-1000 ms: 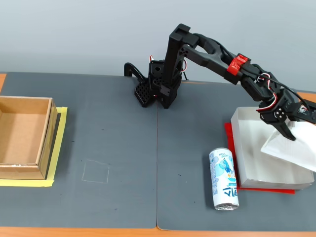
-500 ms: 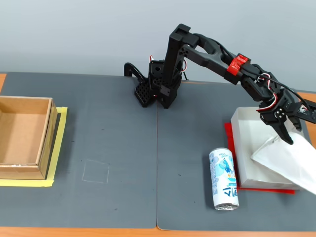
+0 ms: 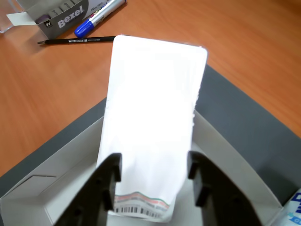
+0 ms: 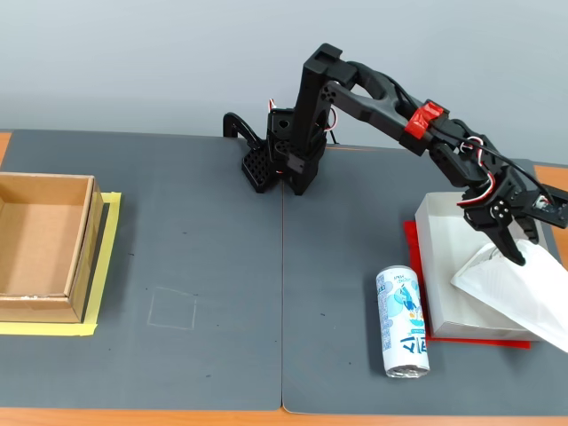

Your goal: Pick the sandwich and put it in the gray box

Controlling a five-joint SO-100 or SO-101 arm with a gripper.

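The sandwich (image 3: 153, 117) is a white wedge pack with a barcode label at its near end. My gripper (image 3: 154, 170) has a black finger on each side of that label end and is shut on it. In the fixed view the gripper (image 4: 515, 247) holds the sandwich (image 4: 519, 297) tilted over the right part of the gray box (image 4: 444, 231), with the pack's far end reaching past the box's right wall. In the wrist view the gray box's low walls (image 3: 70, 155) show under and around the pack.
A white-and-blue can (image 4: 404, 324) lies just left of the gray box, which sits on a red sheet (image 4: 413, 257). A brown cardboard box (image 4: 40, 244) stands far left on yellow tape. A Bexel carton (image 3: 61, 16), a blue marker (image 3: 96, 19) and a pencil (image 3: 77, 41) lie on the wooden table.
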